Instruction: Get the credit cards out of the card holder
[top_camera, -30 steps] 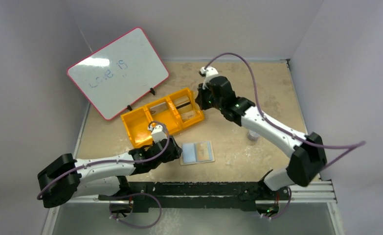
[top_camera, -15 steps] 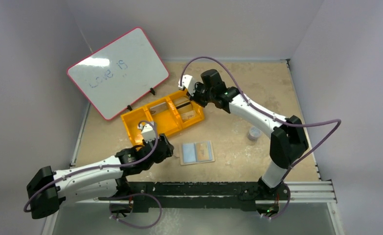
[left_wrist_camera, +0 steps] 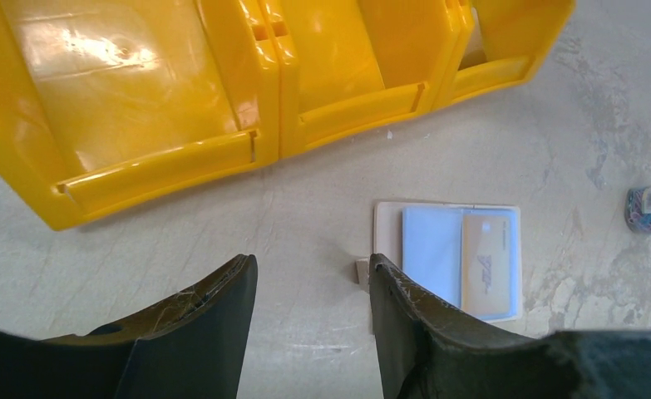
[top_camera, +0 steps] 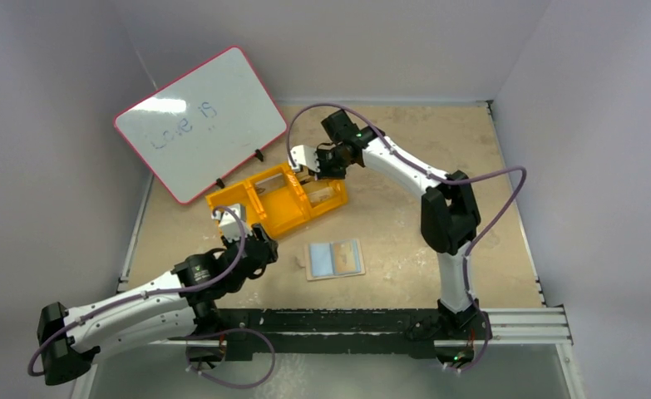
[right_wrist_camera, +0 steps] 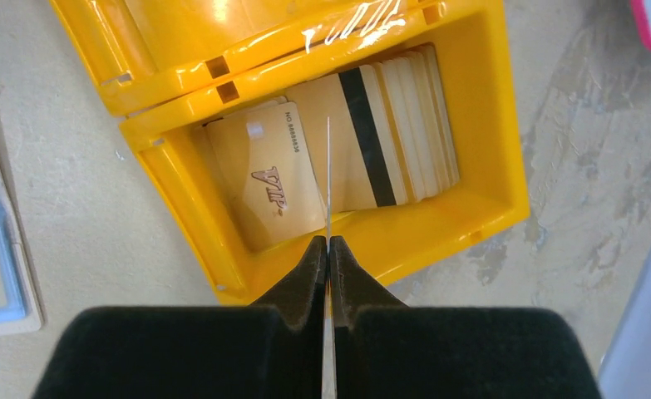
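**Right gripper brings a card over the bin; one card left in the holder**

Backward and leftward has gone the left gripper [left_wrist_camera: 309, 270], off the holder [left_wrist_camera: 430, 249], while the right gripper [right_wrist_camera: 327, 243] has swung left to hang over the right-end compartment of the bin [left_wrist_camera: 155, 166]. The left jaws stand parted with nothing between them, just left of the holder. It lies open on the table [left_wrist_camera: 305, 208], near the bin's front wall. One tan card [left_wrist_camera: 488, 262] sits in its right panel; the left panel shows only blue. The right jaws are clenched on a thin card [right_wrist_camera: 327, 166], seen edge-on above the compartment.

As I judge it, the held card stands on edge, so on release it could tip against a wall and lodge upright rather than lie flat. Nothing pins the holder, so drawing the last card may drag it along.

The bin's left compartment shows only yellow plastic; the middle one has something greyish at its back. The right-end one holds a fanned stack of cards [right_wrist_camera: 413, 125], one with a dark stripe.
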